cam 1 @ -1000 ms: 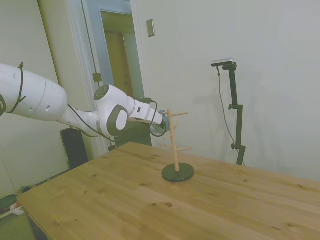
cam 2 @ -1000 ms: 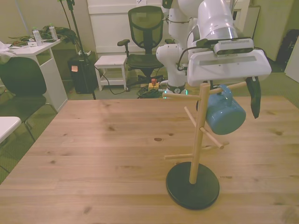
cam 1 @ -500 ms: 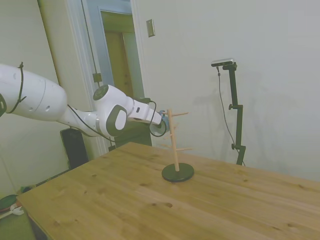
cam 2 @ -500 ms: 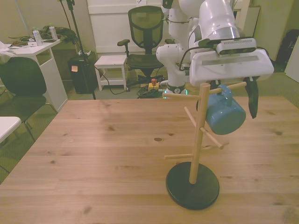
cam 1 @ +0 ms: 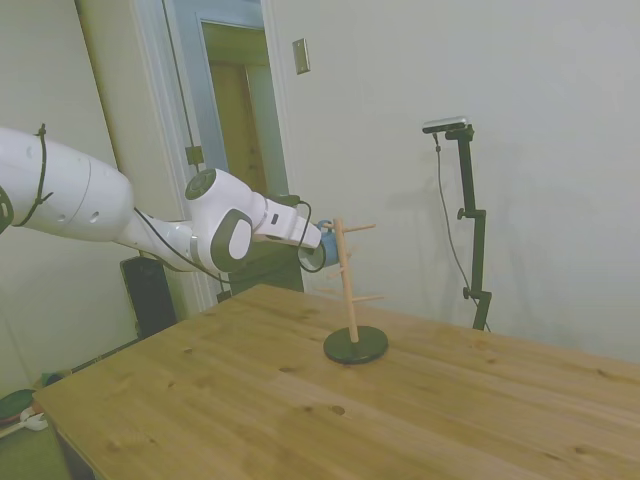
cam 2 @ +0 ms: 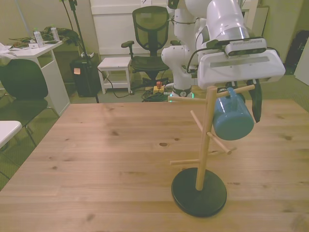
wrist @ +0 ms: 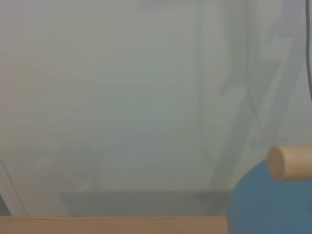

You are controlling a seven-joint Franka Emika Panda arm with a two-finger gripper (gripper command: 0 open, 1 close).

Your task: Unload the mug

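Front view: mug [cam 2: 233, 120] hangs between the tool's [cam 2: 237, 99] closing fingers.

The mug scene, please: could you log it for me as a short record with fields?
mug: light blue, hanging by its handle on an upper peg
peg stand: wooden, upright on a dark round base
table: wooden, carries the stand
tool: at the mug, one dark finger showing beside it; open or shut unclear
task status: mug not yet unloaded

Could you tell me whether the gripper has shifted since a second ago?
Yes. In the front view the gripper has drifted toward that view's right and slightly up, judged against the wooden peg stand.
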